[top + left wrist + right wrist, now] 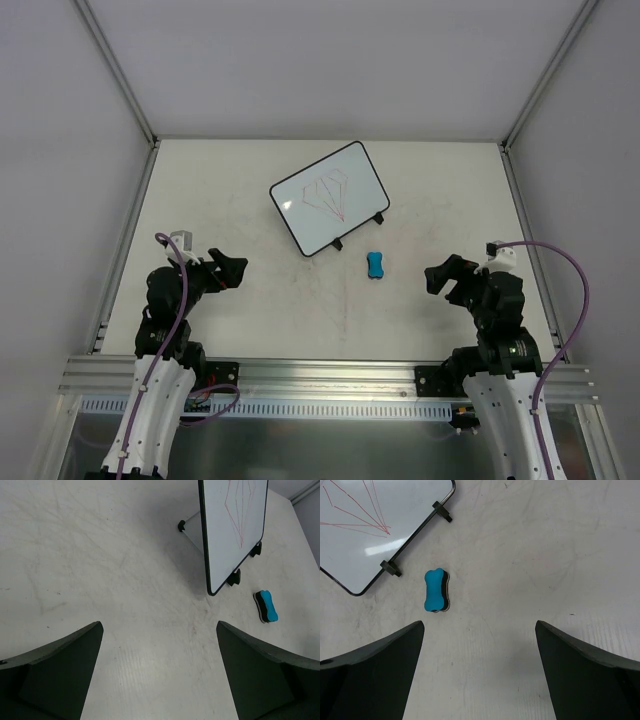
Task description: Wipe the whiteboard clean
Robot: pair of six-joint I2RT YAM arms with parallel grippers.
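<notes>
- And here's the whiteboard (330, 198), propped on the table (220, 180) with its face tilted up. It's turned at a slant, one long edge running from near-left to far-right.
- A thin black frame goes round it, and its two small black feet (338, 244) sit along the lower edge, planted on the table.
- The red line drawing (328, 193) is right there on the white face, an angular, gem-like outline. Nothing looks wiped; the lines read whole.
- Just off the whiteboard's lower edge, on the near-right side, lies the blue eraser (375, 265). It's bone-shaped and flat on the table, close to the feet but not touching them.
- Over to the near-left of the whiteboard, well apart from it, sits the left gripper (228, 268). Its jaws are spread wide with nothing between them. The wrist view shows only bare table between the dark fingers (65, 670), with the board's edge up ahead.
- Now the near-right of the whiteboard, also well apart: the right gripper (440, 275). Its jaws are wide apart too, and it's empty. Its wrist view has the eraser lying ahead, beside the board's lower edge.
- A purple cable (578, 290) loops off the right arm, farther out from the whiteboard.
</notes>
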